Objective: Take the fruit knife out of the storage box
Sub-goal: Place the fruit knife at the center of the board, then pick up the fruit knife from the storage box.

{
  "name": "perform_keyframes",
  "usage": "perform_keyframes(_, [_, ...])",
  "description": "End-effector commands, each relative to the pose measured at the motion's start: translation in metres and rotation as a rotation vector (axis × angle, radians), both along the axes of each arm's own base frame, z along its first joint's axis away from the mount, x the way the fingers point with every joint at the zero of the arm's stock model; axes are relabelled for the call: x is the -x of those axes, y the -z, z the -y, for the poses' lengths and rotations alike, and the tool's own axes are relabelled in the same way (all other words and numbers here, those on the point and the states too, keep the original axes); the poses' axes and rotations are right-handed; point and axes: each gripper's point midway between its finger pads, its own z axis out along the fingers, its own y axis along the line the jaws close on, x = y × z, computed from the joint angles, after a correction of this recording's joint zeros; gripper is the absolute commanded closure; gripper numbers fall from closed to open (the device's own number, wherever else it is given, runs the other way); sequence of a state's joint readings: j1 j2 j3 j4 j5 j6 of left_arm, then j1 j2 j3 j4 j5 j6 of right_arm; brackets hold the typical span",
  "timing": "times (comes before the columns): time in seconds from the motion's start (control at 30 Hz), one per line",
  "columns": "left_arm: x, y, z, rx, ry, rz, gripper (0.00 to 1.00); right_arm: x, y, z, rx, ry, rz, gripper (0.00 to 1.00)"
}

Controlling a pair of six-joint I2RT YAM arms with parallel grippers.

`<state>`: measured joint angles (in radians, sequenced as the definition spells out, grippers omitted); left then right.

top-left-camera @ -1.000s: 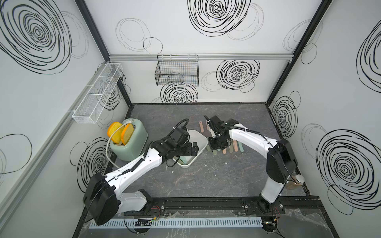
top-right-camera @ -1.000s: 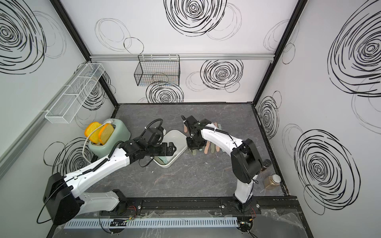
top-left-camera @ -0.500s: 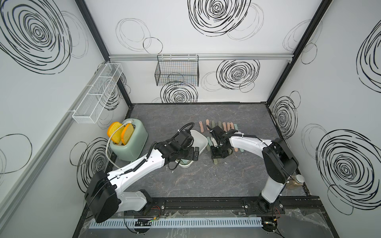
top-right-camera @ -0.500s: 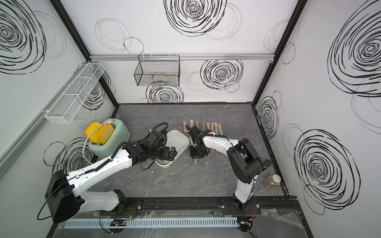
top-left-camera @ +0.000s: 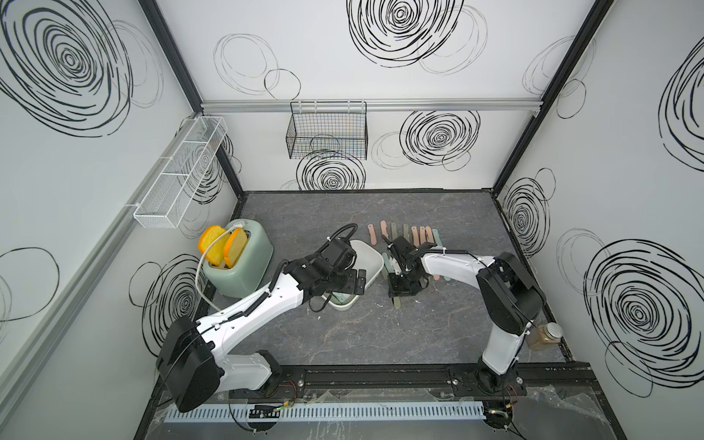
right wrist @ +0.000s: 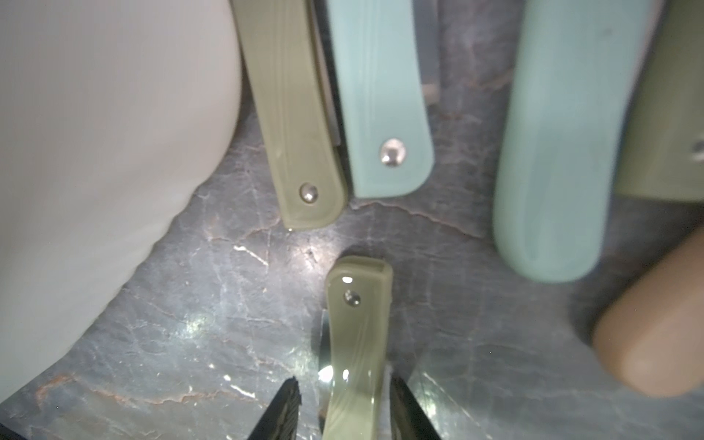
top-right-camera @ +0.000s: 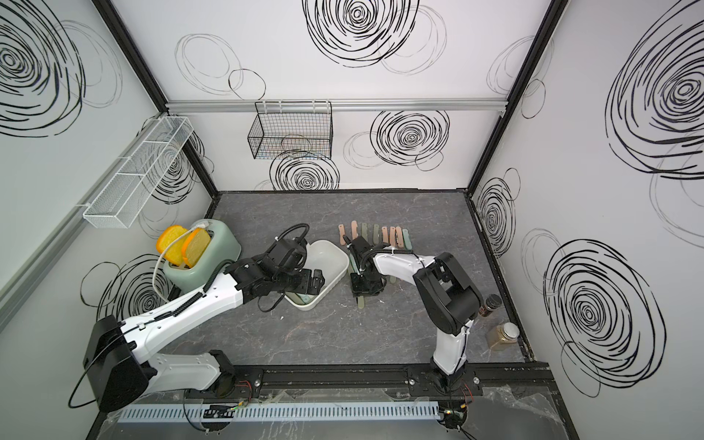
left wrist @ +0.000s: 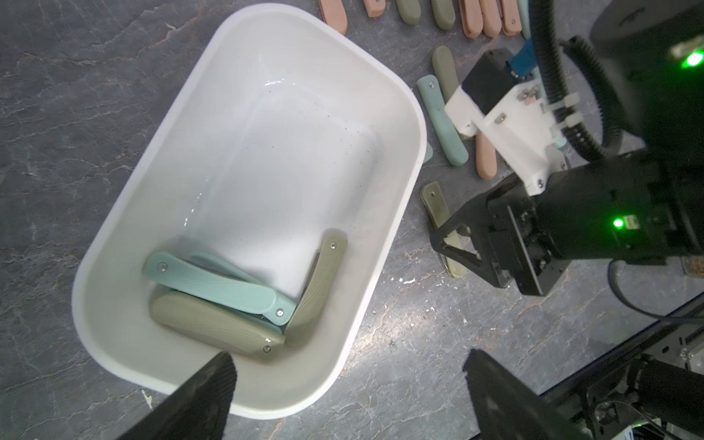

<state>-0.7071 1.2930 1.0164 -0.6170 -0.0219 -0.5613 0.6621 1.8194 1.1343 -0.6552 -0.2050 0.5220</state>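
Olive knife (right wrist: 356, 335) laid flat on table (right wrist: 183, 304), just beside box (left wrist: 266, 114), straddled by right gripper (right wrist: 344, 384), jaws slightly parted and not clamped, other knives (left wrist: 213, 284) seen inside box, left gripper (left wrist: 348, 356) held wide open and empty over box

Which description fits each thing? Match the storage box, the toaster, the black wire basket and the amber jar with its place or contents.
1 storage box
2 toaster
3 black wire basket
4 amber jar

A hangs on the back wall
B holds folded knives
C holds bread slices
D stands beside the right wall

Pairs: 1-B, 2-C, 3-A, 4-D
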Motion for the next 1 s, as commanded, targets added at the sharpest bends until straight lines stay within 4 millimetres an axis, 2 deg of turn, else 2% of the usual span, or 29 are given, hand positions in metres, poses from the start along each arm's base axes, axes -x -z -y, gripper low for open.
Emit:
perform_keyframes(0.0, [-0.011,-0.019,-0.007,0.048,-0.063,0.016,0.02,-0.012,-0.035,0.001,-0.007,-0.007,0.078,0.56])
perform_keyframes(0.1, [-0.014,-0.026,-0.019,0.095,-0.148,-0.001,0.02,-0.022,-0.065,-0.007,-0.041,-0.042,0.158,0.55])
perform_keyframes(0.2, [-0.012,-0.026,-0.032,0.133,-0.237,-0.031,0.02,-0.031,-0.091,-0.024,-0.090,-0.113,0.238,0.53])
perform_keyframes(0.37, [-0.003,-0.024,-0.051,0.189,-0.332,-0.058,0.02,-0.040,-0.113,-0.064,-0.132,-0.275,0.328,0.52])
perform_keyframes(0.53, [0.009,-0.020,-0.075,0.205,-0.401,-0.086,0.02,-0.043,-0.107,-0.103,-0.138,-0.398,0.352,0.52])
perform_keyframes(0.7, [0.020,-0.016,-0.093,0.184,-0.440,-0.098,0.02,-0.047,-0.086,-0.137,-0.157,-0.485,0.325,0.52])
perform_keyframes(0.83, [0.029,-0.012,-0.098,0.191,-0.459,-0.128,0.02,-0.044,-0.068,-0.159,-0.162,-0.551,0.313,0.51])
perform_keyframes(0.97, [0.040,-0.006,-0.101,0.168,-0.454,-0.167,0.02,-0.035,-0.058,-0.176,-0.168,-0.610,0.312,0.50])
